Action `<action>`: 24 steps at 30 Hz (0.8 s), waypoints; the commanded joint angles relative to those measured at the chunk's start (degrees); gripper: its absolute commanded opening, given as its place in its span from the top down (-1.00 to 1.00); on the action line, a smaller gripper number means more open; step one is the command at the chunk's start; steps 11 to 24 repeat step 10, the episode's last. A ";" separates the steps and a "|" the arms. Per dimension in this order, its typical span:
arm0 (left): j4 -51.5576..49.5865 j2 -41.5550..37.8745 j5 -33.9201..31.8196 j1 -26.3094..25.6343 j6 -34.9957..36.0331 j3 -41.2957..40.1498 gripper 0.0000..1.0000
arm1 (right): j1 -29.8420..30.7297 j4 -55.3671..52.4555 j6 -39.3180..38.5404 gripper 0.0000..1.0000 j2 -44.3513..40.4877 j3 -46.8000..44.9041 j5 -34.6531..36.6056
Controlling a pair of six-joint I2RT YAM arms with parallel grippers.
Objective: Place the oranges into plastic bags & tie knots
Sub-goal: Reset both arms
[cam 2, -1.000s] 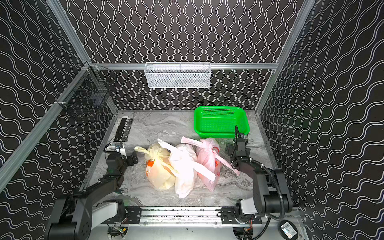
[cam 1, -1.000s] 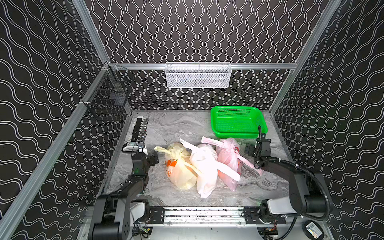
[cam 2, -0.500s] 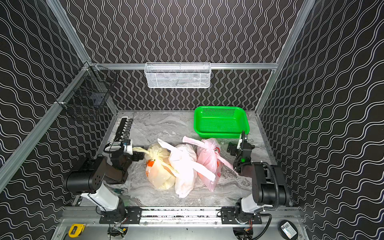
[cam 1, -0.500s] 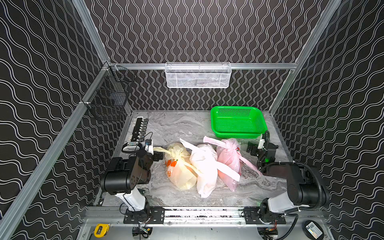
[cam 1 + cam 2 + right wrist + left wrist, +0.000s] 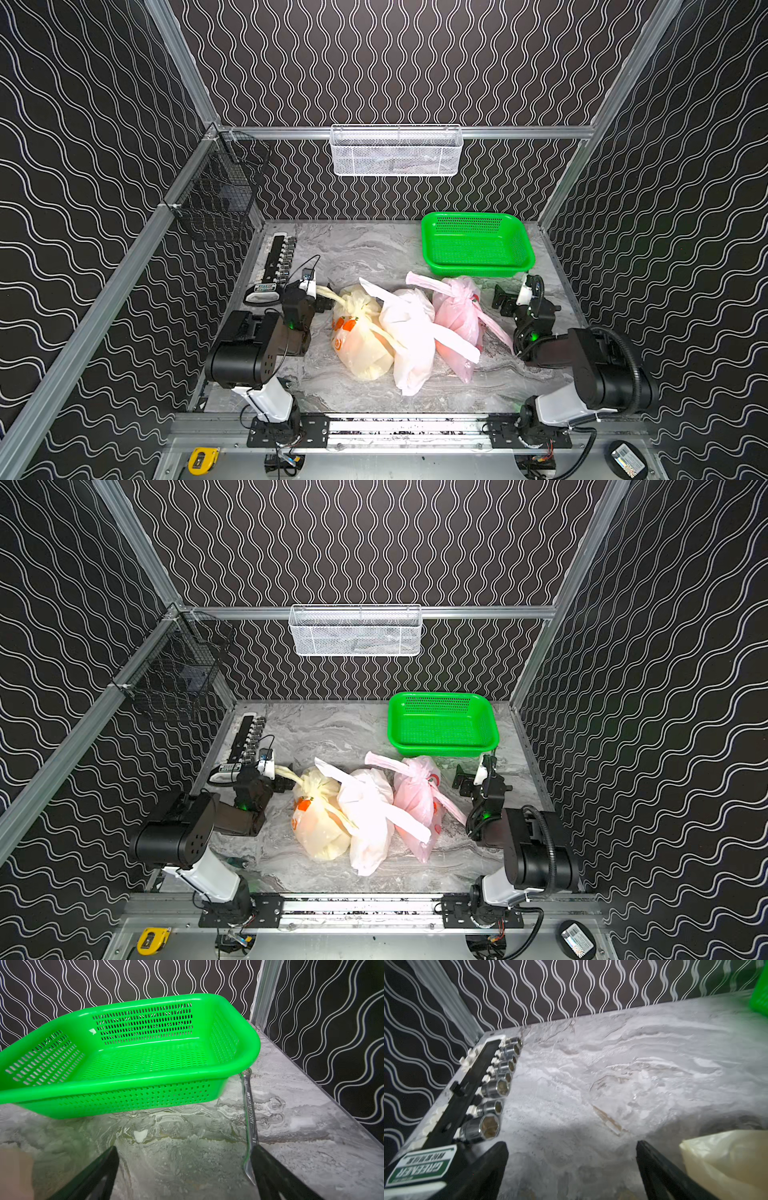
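The left arm just moved forward, left gripper [image 5: 570, 1142] and right gripper [image 5: 184, 1147] fingers spread wide on nothing, and the three plastic bags [image 5: 409, 332] sit knotted-looking between them, so I'd say basically done.

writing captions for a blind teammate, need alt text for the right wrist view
A bright green perforated basket sits on a grey marbled table against black wavy-patterned walls. A silver wrench lies beside the basket's corner, reaching to one finger of the open right gripper, which holds nothing.
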 commanded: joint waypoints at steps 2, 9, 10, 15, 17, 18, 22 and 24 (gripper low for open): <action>-1.23 0.05 -2.99 -0.50 -0.56 -0.03 -0.98 | 0.22 7.49 -0.55 -1.00 1.53 -0.82 1.02; -1.24 0.01 -2.99 -0.51 -0.60 -0.02 -0.98 | 0.30 6.32 -0.73 -1.00 1.30 -0.19 0.98; -1.00 -0.12 -3.25 -0.56 -0.60 -0.11 -0.98 | 0.31 6.37 -0.62 -1.00 0.89 -0.71 1.19; -1.00 -0.12 -3.25 -0.56 -0.60 -0.11 -0.98 | 0.31 6.37 -0.62 -1.00 0.89 -0.71 1.19; -1.00 -0.12 -3.25 -0.56 -0.60 -0.11 -0.98 | 0.31 6.37 -0.62 -1.00 0.89 -0.71 1.19; -1.00 -0.12 -3.25 -0.56 -0.60 -0.11 -0.98 | 0.31 6.37 -0.62 -1.00 0.89 -0.71 1.19; -1.00 -0.12 -3.25 -0.56 -0.60 -0.11 -0.98 | 0.31 6.37 -0.62 -1.00 0.89 -0.71 1.19; -1.00 -0.12 -3.25 -0.56 -0.60 -0.11 -0.98 | 0.31 6.37 -0.62 -1.00 0.89 -0.71 1.19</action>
